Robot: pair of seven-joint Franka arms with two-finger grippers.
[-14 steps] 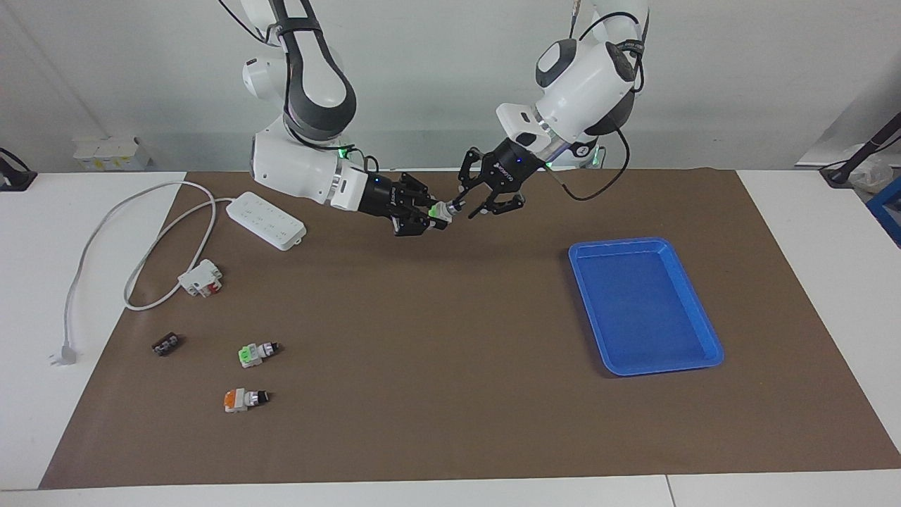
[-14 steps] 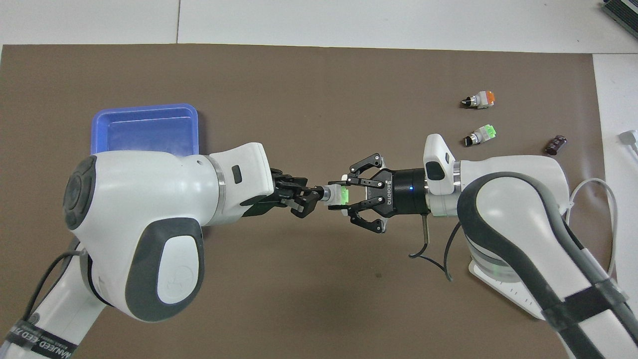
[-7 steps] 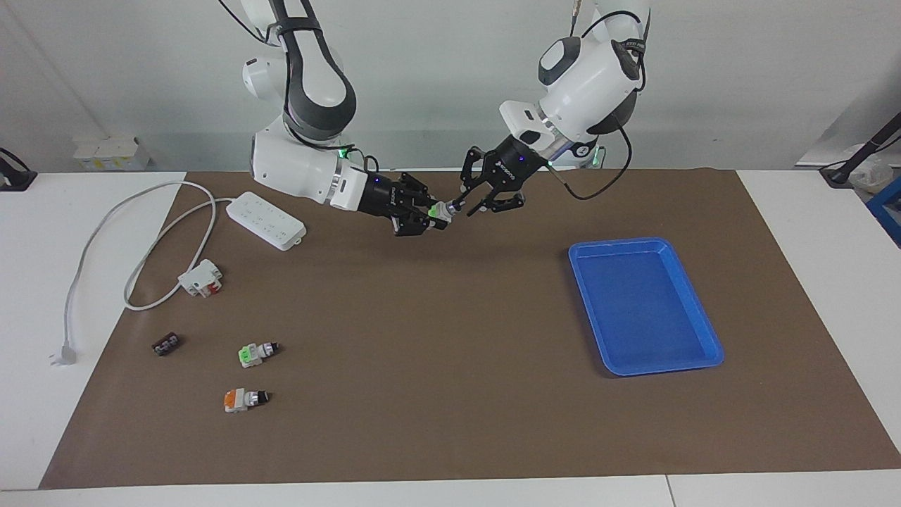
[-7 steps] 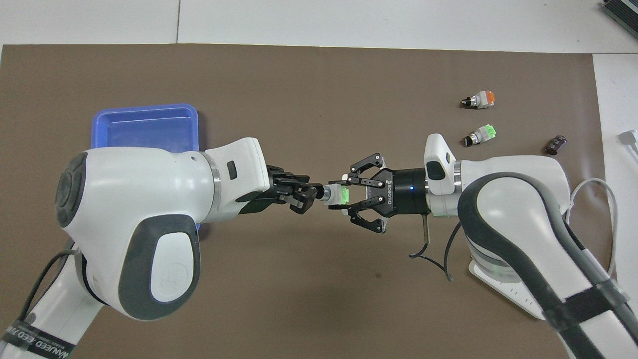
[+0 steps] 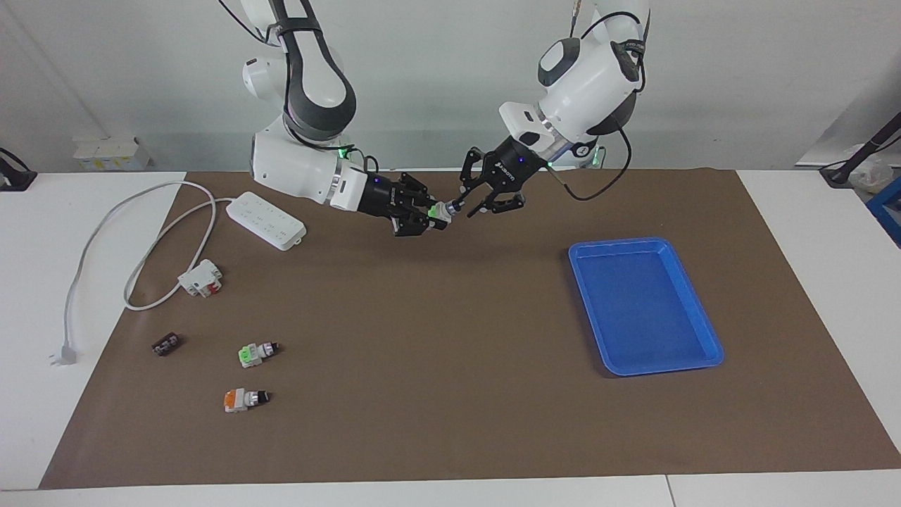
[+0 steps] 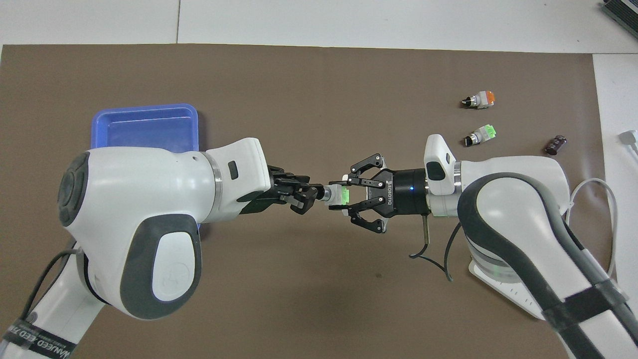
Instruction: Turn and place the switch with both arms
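I hold the switch (image 6: 338, 194) up in the air between my two arms, above the brown mat (image 5: 436, 394) near my own end of the table (image 5: 42, 296). My right end effector (image 6: 346, 195) is clamped on the bright green end block, its outer links splayed to the sides, which steadies the body so it cannot spin. My left end effector (image 6: 316, 193) has narrowed onto the other end, where the small black knob sits; I judge this is the turning step, one arm bracing while the other twists. The blue tray (image 5: 711, 338) lies toward the left arm's end of the table, with nothing in it, and I take it as the place for the switch once turned. Toward the right arm's end lie a second green-ended switch (image 5: 255, 352), an orange-ended switch (image 5: 243, 399), a small dark part (image 5: 166, 344), a white-and-red block (image 5: 202, 277) and a white power strip (image 5: 266, 220) with its cable looping off the mat. The mat covers most of a white table, and a plain pale wall (image 5: 436, 70) stands at my back.
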